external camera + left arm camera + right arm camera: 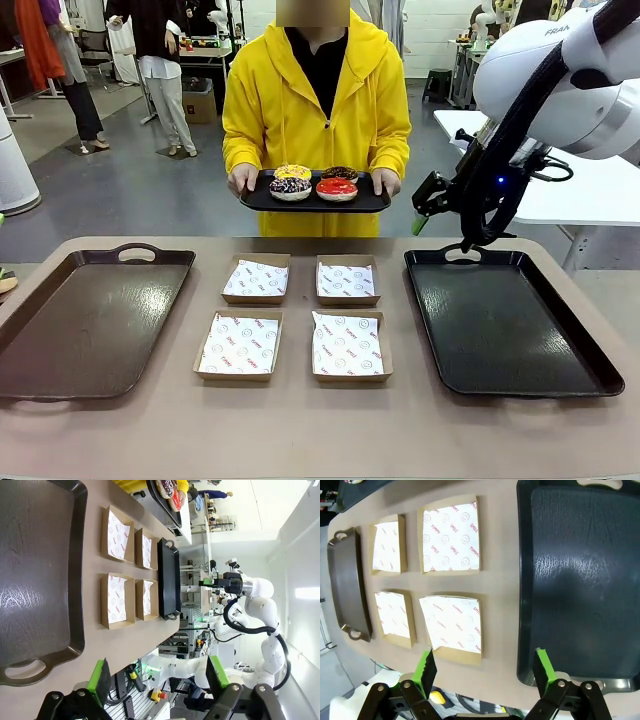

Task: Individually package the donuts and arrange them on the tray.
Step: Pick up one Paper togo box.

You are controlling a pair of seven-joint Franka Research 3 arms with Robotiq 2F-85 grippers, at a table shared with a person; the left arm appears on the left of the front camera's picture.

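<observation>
Front: four iced ring donuts on the person's small black tray, far side, unpacked | Left wrist: our left gripper spread, empty | Right wrist: our right gripper spread, empty; next, we judge, a donut goes into a paper-lined cardboard box.

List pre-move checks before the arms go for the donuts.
1. Left gripper open, nothing held: ok.
2. Right gripper open, nothing held: ok.
3. Four paper-lined boxes upright, nothing in them: ok.
4. Donuts set down on the table: not ok; all four sit on the small tray that the person holds past the far edge.
5. Black tray and brown tray flat on the table: ok.
6. Donuts within reach: cannot tell.
</observation>
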